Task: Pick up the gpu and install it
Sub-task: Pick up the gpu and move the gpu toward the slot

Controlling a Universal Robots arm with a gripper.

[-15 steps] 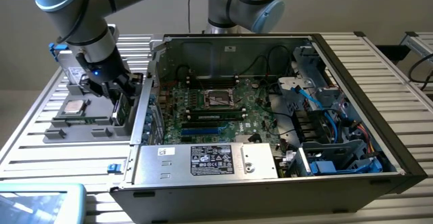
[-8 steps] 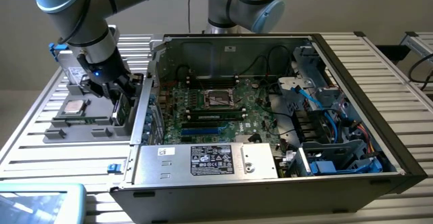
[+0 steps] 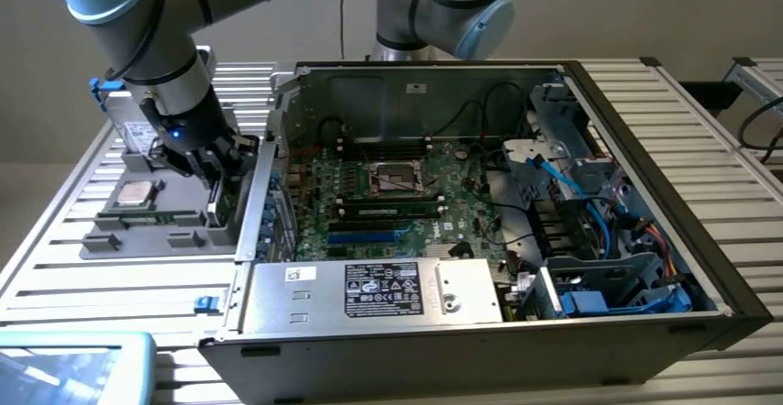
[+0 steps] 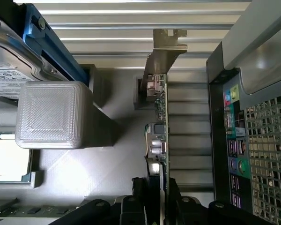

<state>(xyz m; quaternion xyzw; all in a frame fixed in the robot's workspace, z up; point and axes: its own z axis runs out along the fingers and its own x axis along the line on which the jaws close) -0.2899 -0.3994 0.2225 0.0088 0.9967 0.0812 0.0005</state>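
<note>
Gingerly: gpu (image 4: 161,117) on edge

On the exterior view's left, a grey tray (image 3: 135,240) held 1 processor chip (image 3: 132,194); the gpu stood on edge in that tray, just beside the computer case (image 3: 667,180). The gripper (image 4: 158,199) sat at its upper edge; whether it had clamped could not be told. Likely light, stiff, fragile: best held by bare board edges, clear of components. Seen edge-on, its cooler was hard to make out.

The silver-and-light-blue jointed robot arm (image 3: 147,20) reaches steeply down at the exterior view's left, with its wrist nearly vertical. Its black two-fingered gripper (image 3: 218,180) points downward. The dark fingers (image 4: 139,190) are set close against both faces of the upright green circuit card (image 4: 162,108).
</note>
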